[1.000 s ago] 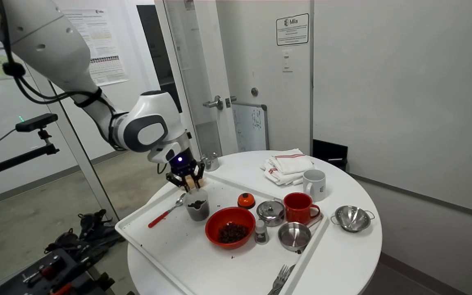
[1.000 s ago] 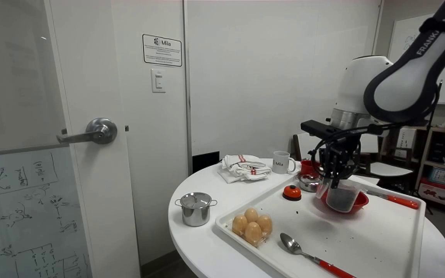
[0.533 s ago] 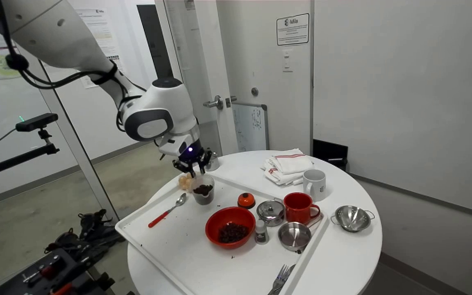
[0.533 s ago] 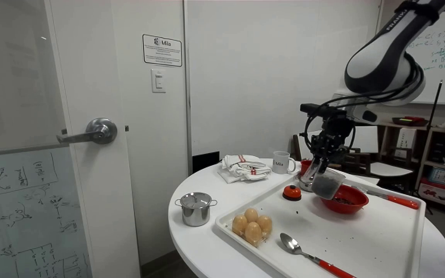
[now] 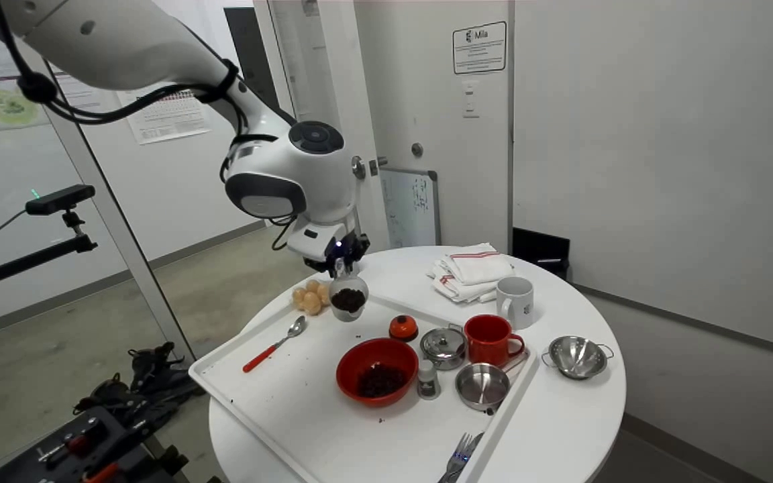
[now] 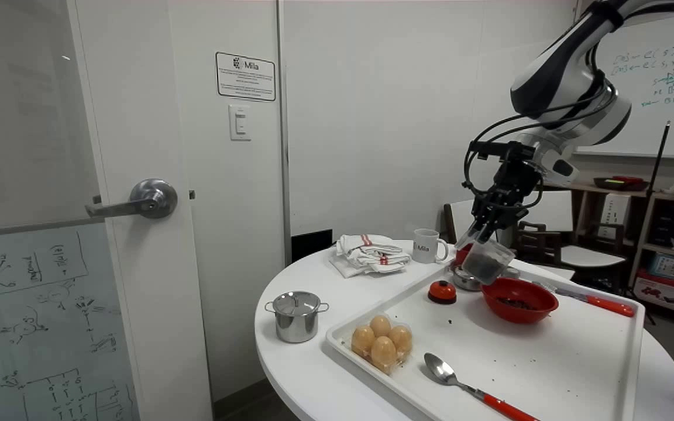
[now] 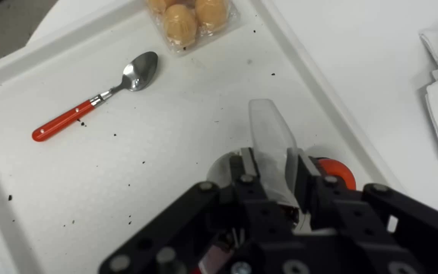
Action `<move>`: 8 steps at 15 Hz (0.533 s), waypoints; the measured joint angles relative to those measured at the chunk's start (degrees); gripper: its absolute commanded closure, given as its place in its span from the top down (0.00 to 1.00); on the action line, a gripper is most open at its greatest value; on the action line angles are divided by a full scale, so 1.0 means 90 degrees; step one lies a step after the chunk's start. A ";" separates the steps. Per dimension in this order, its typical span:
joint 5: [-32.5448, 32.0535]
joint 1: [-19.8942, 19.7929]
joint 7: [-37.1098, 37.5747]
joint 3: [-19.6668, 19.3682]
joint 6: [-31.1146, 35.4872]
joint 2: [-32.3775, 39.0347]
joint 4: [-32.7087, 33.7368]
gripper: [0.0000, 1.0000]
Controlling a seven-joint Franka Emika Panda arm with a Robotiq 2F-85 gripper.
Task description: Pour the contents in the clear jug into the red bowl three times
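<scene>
Lifting the clear jug (image 6: 488,261) higher and tipping it further over than half a second ago. Grasping its handle (image 7: 268,121) in the hand (image 7: 274,163), pressing on it from both sides in the wrist view. Holding the jug in the air above the tray (image 5: 279,409), apart from the red bowl (image 5: 359,359), and leaning its mouth towards the bowl's side. Carrying dark bits (image 5: 348,300) inside the jug, while showing more dark bits (image 5: 382,382) lying in the bowl. Leaving the bowl standing level on the tray, just beside a small shaker (image 5: 428,382) and near a lidded pot (image 5: 443,349). Also showing a red mug (image 5: 489,340) and a small pan (image 5: 482,387), sitting past the shaker as viewed from the bowl. Keeping wrapped eggs (image 6: 382,345) and a red-handled spoon (image 7: 97,99) lying on the tray too, near each other. Resting folded towels (image 6: 372,252), a pale mug (image 6: 425,247) and a colander (image 5: 578,357) on the tabletop (image 5: 574,429), outside the tray.
</scene>
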 measured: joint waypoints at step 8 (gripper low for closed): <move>0.2088 0.0316 -0.2237 -0.1426 -0.2092 0.0001 0.0224 0.11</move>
